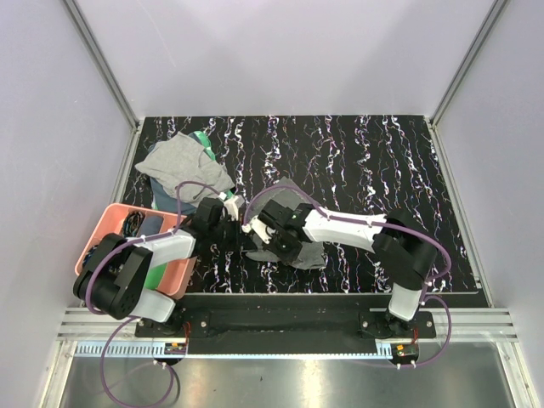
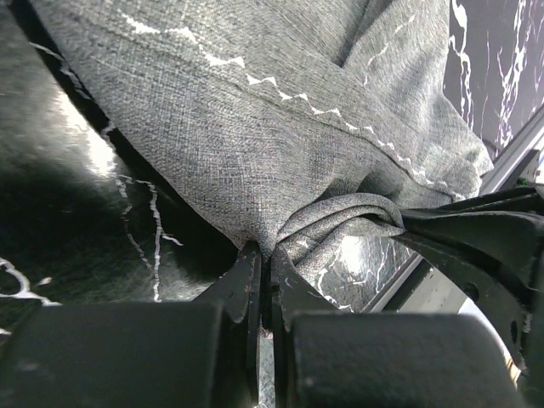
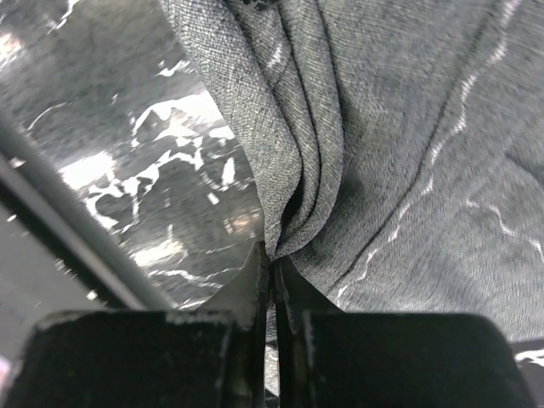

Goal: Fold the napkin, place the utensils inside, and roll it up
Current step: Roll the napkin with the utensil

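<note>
The work is done in a small booth with pale walls [image 1: 280, 51]. A black table [image 1: 382, 170] with white streaks fills the bottom of the booth, and its top looks smooth and shiny. A pink tray [image 1: 106, 225] is set at the left edge. Behind it, a light grey cloth [image 1: 183, 166] is heaped over something green.

The napkin [image 1: 313, 255] is found near the front middle of the table, bunched up between the two arms. It is thin, soft and light, so it can be expected to sag and crease wherever it is not held. It will not break, but it may slide easily on the shiny top. White stitching is seen along its hem. The hem and the corners are judged the best places to take hold, because a cloth pulled by its corners can be spread flat.

The left gripper [image 2: 263, 255] is closed tight on a gathered fold of the napkin. The right gripper [image 3: 272, 255] is pinched shut on another fold close by, so the cloth is drawn into wrinkles between the two holds. The spoons cannot be seen in any view.
</note>
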`<state>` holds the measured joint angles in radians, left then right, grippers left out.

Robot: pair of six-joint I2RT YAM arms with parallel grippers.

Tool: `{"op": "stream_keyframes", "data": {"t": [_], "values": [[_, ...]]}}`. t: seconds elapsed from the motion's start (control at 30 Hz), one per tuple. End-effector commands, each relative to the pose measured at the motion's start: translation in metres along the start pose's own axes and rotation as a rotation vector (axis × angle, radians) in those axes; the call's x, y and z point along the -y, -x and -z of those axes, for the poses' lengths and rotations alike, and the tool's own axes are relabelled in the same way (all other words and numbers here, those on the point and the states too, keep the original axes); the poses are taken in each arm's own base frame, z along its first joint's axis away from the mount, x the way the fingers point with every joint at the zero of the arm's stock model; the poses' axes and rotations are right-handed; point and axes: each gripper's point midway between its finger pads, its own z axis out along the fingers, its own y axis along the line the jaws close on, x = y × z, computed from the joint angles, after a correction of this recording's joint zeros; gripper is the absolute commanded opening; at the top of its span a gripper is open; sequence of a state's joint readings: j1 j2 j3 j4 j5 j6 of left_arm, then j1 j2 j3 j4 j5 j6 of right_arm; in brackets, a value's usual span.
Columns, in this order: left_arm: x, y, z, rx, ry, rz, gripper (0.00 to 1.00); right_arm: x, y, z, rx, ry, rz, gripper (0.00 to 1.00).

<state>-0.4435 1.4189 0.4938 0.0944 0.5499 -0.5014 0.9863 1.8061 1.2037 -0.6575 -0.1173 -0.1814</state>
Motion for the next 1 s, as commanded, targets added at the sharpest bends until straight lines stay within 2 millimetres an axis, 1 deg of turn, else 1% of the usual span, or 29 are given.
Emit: {"op": "stream_keyframes", "data": {"t": [0.0, 0.13, 0.2, 0.27, 0.3, 0.33, 0.37, 0.4, 0.43, 0.47, 0.53, 0.57, 0.6, 0.77, 0.83, 0.9, 0.93, 0.97], "values": [[0.017, -0.011, -0.004, -0.072, -0.05, -0.047, 0.0, -0.019, 0.009, 0.007, 0.011, 0.159, -0.053, 0.0], [0.015, -0.019, -0.004, -0.106, -0.028, -0.045, 0.0, -0.015, 0.007, 0.008, 0.012, 0.212, -0.097, 0.0], [0.018, -0.017, -0.003, -0.104, -0.037, -0.051, 0.0, -0.01, 0.008, 0.011, 0.026, 0.249, -0.124, 0.0], [0.019, -0.023, -0.001, -0.13, -0.033, -0.039, 0.0, -0.006, 0.009, 0.012, 0.034, 0.279, -0.145, 0.0], [0.02, -0.022, -0.001, -0.133, -0.034, -0.04, 0.0, -0.008, 0.009, 0.012, 0.036, 0.318, -0.157, 0.0], [0.021, -0.024, -0.001, -0.14, -0.036, -0.045, 0.0, -0.002, 0.007, 0.012, 0.039, 0.331, -0.181, 0.0], [0.021, -0.026, -0.001, -0.147, -0.036, -0.047, 0.0, 0.001, 0.008, 0.012, 0.044, 0.342, -0.19, 0.0], [0.021, -0.028, -0.002, -0.155, -0.032, -0.046, 0.0, 0.001, 0.006, 0.01, 0.04, 0.373, -0.207, 0.0], [0.021, -0.029, -0.002, -0.161, -0.031, -0.046, 0.0, 0.008, 0.005, 0.01, 0.046, 0.382, -0.226, 0.0], [0.02, -0.031, -0.003, -0.169, -0.029, -0.047, 0.0, 0.01, 0.004, 0.008, 0.044, 0.397, -0.239, 0.0], [0.02, -0.033, -0.003, -0.178, -0.027, -0.049, 0.0, 0.01, 0.006, 0.009, 0.056, 0.45, -0.267, 0.0], [0.02, -0.035, -0.004, -0.184, -0.026, -0.049, 0.0, 0.015, 0.006, 0.006, 0.056, 0.463, -0.291, 0.0], [0.02, -0.034, -0.004, -0.186, -0.025, -0.051, 0.0, 0.013, 0.008, 0.006, 0.06, 0.492, -0.302, 0.0], [0.02, -0.036, -0.005, -0.197, -0.023, -0.051, 0.0, 0.023, 0.008, -0.003, 0.051, 0.507, -0.339, 0.0], [0.019, -0.035, -0.005, -0.198, -0.015, -0.051, 0.0, 0.024, 0.011, 0.0, 0.061, 0.504, -0.333, 0.0], [0.019, -0.034, -0.005, -0.199, -0.009, -0.05, 0.0, 0.027, 0.015, 0.007, 0.083, 0.481, -0.326, 0.0], [0.018, -0.036, -0.004, -0.206, 0.001, -0.044, 0.0, 0.028, 0.017, 0.01, 0.09, 0.471, -0.326, 0.02], [0.018, -0.033, -0.004, -0.2, 0.007, -0.042, 0.0, 0.029, 0.022, 0.018, 0.113, 0.456, -0.317, 0.04]]}}
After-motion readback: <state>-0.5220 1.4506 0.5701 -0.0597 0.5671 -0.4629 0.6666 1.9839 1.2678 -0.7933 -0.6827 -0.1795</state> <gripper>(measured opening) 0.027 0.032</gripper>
